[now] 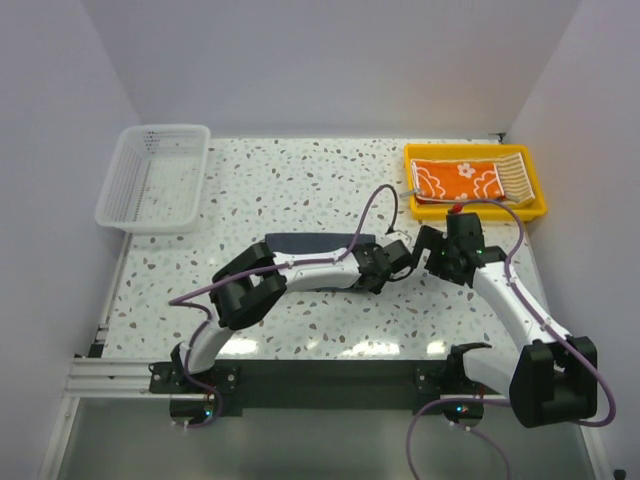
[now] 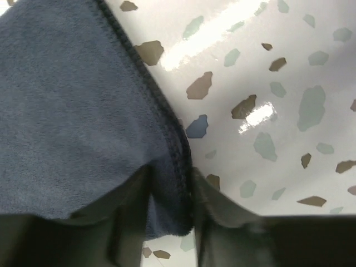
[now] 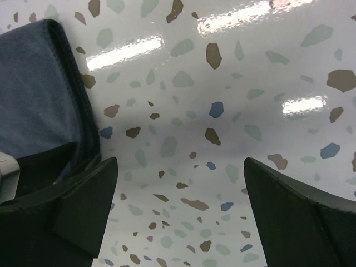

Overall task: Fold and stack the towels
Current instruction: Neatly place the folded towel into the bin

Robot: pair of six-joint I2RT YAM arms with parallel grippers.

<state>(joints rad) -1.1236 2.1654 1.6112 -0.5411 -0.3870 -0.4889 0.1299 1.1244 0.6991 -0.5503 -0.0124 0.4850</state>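
Where the dark blue towel [image 2: 72, 111] ends at its right hem on the desk [image 3: 222, 83], left claw [image 2: 169, 178] clamped on that stitched edge, right claw [image 3: 179, 172] spread wide just beside it over speckled surface, open room rightward, orange towel [image 1: 455, 180] well apart in yellow tray [image 1: 475, 213].

The white table [image 1: 300, 190], speckled with grey, brown and blue flecks, carries three things. A white mesh basket [image 1: 118, 185] sits at its far left corner, a yellow tray [image 1: 480, 214] at its far right, and a dark blue-grey towel [image 1: 305, 242] lies flat near the middle.
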